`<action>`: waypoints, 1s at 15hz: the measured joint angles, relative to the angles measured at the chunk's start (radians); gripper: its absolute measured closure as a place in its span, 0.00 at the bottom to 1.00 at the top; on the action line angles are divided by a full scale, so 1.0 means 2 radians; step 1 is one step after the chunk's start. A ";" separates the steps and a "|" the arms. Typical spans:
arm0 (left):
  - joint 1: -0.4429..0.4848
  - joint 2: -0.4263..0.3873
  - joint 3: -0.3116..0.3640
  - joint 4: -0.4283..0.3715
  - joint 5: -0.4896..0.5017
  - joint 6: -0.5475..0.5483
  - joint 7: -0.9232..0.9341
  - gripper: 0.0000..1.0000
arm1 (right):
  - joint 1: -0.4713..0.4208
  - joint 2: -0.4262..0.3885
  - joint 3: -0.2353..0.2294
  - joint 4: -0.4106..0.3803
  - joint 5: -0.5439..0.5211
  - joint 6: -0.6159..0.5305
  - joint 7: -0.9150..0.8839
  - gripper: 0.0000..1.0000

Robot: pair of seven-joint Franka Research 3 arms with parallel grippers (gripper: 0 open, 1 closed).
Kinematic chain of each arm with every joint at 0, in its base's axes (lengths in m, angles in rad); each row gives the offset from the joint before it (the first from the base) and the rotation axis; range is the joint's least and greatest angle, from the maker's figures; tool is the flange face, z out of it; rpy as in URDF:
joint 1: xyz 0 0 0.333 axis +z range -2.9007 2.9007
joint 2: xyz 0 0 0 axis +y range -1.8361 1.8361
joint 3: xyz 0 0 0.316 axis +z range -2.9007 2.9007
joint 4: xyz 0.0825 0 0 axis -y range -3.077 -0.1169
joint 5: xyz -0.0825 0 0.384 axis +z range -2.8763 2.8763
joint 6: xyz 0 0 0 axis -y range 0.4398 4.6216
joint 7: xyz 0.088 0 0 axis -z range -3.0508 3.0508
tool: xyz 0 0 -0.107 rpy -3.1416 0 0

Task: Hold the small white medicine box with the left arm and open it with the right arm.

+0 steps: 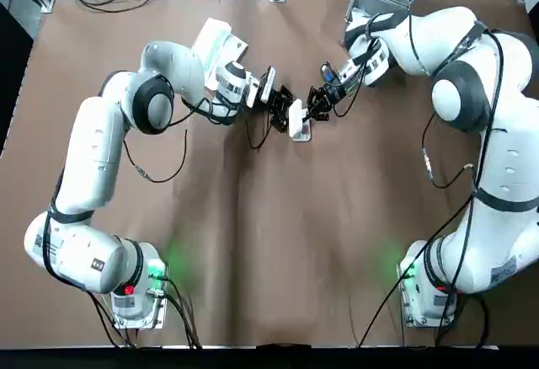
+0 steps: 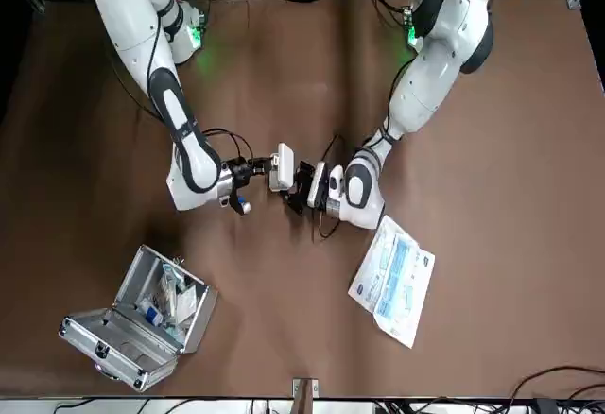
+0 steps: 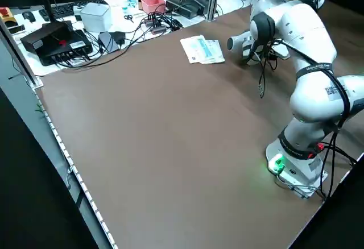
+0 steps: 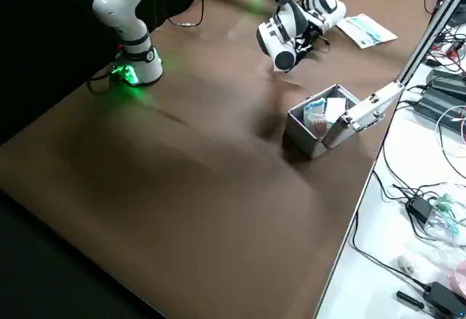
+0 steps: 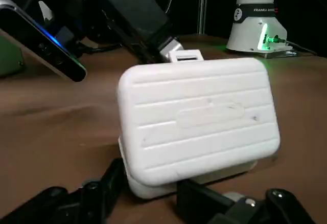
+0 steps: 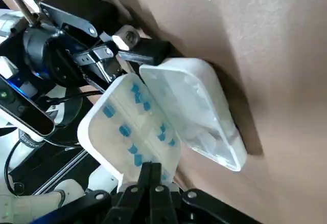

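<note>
Small white plastic medicine box (image 6: 168, 116): one, hinged open | left tool (image 1: 286, 114): clenched on it | right tool (image 6: 151, 172): pinching its opened flap

Small white medicine box (image 5: 199, 121) in smooth, ribbed matt plastic, open lid faintly translucent. Matt brown counter (image 1: 253, 243), softly creased like cloth. Glossy white plastic shells on left arm (image 1: 91, 163) and right arm (image 1: 509, 167). Ridged bright metal case (image 2: 99, 336). Shiny printed packet (image 2: 395, 280).

White ribbed medicine box (image 5: 196, 124) shows blue spots (image 6: 124, 130) inside, on a brown table (image 1: 295, 243).
</note>
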 joint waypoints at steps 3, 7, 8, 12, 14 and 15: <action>0.000 0.000 0.000 0.000 0.000 0.000 0.000 0.47 | 0.004 0.000 0.000 0.003 0.006 0.000 0.002 0.99; 0.000 0.000 0.000 0.000 0.000 0.000 0.000 0.47 | 0.005 0.000 0.000 0.003 0.007 0.001 0.002 0.99; 0.000 0.000 0.000 0.000 0.000 0.000 0.000 0.47 | 0.005 0.000 0.000 0.003 0.007 0.001 0.002 0.99; 0.000 0.000 0.000 0.000 0.000 0.000 0.000 0.46 | 0.005 0.000 0.000 0.003 0.009 0.001 0.003 0.99; 0.000 0.000 0.000 0.000 0.000 0.000 0.000 0.37 | 0.006 0.000 0.000 0.004 0.011 0.001 0.003 0.99; 0.000 0.000 0.000 0.000 0.000 0.000 0.000 0.37 | 0.006 0.000 0.000 0.005 0.012 0.001 0.003 0.99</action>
